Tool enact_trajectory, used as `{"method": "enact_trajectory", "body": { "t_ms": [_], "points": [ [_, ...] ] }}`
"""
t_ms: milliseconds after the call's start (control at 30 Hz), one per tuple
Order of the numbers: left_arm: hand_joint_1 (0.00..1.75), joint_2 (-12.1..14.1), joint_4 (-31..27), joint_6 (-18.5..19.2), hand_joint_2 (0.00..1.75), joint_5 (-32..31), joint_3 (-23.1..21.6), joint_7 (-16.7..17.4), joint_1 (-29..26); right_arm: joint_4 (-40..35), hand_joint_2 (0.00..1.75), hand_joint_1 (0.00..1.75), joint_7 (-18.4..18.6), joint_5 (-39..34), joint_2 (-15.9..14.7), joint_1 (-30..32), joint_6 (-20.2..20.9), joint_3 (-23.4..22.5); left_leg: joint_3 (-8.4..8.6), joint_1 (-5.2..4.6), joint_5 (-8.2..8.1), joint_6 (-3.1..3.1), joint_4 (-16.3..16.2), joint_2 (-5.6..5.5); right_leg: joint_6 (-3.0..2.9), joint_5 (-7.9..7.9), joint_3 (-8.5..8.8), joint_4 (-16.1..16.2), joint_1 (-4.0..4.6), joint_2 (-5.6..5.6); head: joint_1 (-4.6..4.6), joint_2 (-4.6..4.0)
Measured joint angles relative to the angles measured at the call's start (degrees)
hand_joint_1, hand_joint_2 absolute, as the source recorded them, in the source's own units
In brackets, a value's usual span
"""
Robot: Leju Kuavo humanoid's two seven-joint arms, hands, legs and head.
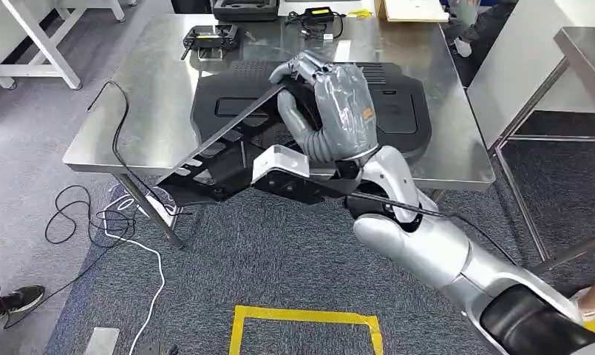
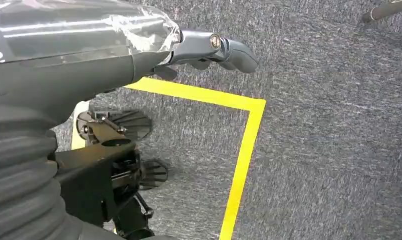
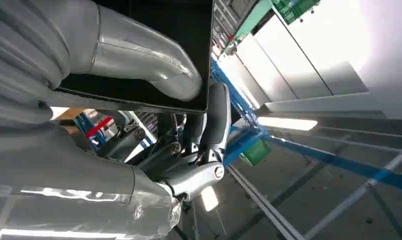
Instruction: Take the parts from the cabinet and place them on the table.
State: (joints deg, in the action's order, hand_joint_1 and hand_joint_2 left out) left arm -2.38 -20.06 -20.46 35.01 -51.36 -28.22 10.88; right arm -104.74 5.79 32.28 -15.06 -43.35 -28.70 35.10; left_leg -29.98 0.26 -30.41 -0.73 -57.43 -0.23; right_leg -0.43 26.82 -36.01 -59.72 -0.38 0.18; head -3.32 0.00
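Observation:
My right hand (image 1: 331, 111) grips a flat black part (image 1: 228, 159) and holds it tilted in the air over the front edge of the steel table (image 1: 154, 96). A larger black moulded part (image 1: 398, 111) lies on the table behind it. In the right wrist view the thumb (image 3: 139, 55) presses on the black part (image 3: 164, 15) and dark fingers (image 3: 216, 120) curl behind its edge. My left hand (image 2: 139, 45) hangs over the carpet with its fingers (image 2: 228, 50) stretched out and nothing in it.
Small black tools (image 1: 209, 37) and a cable lie at the table's far side. Loose cables (image 1: 117, 222) trail on the carpet at the left table leg. Yellow tape (image 1: 301, 318) marks the floor. A second steel table (image 1: 582, 44) stands to the right. A person's shoe (image 1: 6, 299) is at the lower left.

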Motion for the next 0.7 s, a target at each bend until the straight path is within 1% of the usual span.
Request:
{"method": "enact_trajectory", "body": {
  "t_ms": [533, 700],
  "points": [
    [0.00, 0.0, 0.0, 0.0, 1.75, 0.3, 0.0, -0.1, 0.0, 0.0, 1.75, 1.75, 2.7, -1.6, -1.5, -4.1, 1.1, -1.4, 0.01, -0.01, 0.00, 0.00, 0.0, 0.00, 0.01, -0.01, 0.01, 0.0, -0.01, -0.01, 0.00, 0.00],
    [0.00, 0.0, 0.0, 0.1, 1.75, 0.3, 0.0, -0.1, 0.0, 0.0, 1.75, 1.75, 3.0, -1.9, -2.0, -4.9, 1.3, -1.6, 0.01, -0.01, 0.00, 0.00, 0.0, 0.00, 0.01, -0.01, 0.01, 0.0, -0.01, -0.01, 0.02, 0.00]
  ]
}}
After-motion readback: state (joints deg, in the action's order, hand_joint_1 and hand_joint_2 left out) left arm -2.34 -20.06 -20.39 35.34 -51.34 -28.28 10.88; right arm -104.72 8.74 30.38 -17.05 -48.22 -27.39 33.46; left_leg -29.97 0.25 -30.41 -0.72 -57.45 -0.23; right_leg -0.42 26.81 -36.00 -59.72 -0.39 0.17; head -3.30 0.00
